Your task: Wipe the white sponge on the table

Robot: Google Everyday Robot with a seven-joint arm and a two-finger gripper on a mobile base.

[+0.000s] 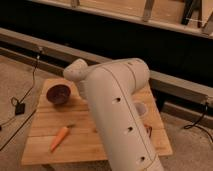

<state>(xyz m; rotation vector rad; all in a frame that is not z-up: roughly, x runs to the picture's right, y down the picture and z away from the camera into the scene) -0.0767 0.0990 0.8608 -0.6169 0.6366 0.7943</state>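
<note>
You are looking down on the table (85,145), a low square top of pale wooden planks. It sits in the lower middle of the view, turned slightly, so its near edge climbs a little toward the right. Its planks, and the seams between them, run across the view from left to right. The robot's thick white arm (117,110) rises from the table's near right corner. It leans over the table's middle and covers much of the right half. The gripper is out of sight behind the arm, somewhere over the table, so you cannot tell whether it is released or clenched on anything. On the table's far left part stands a dark brown bowl (59,94). On the near left part a carrot (59,138) lies slanted, with its long axis running from near left to far right. A white cup (139,108) peeks out from behind the arm on the table's right side. Nearer than the cup, a small dark item (148,131) shows at the arm's edge, too unclear to name. The table stands on a speckled grey floor (15,75). To its left a black cable (30,87) leads to a small black box (19,108). Behind the table a long metal rail (180,84) runs along a dark wall (110,35).
</note>
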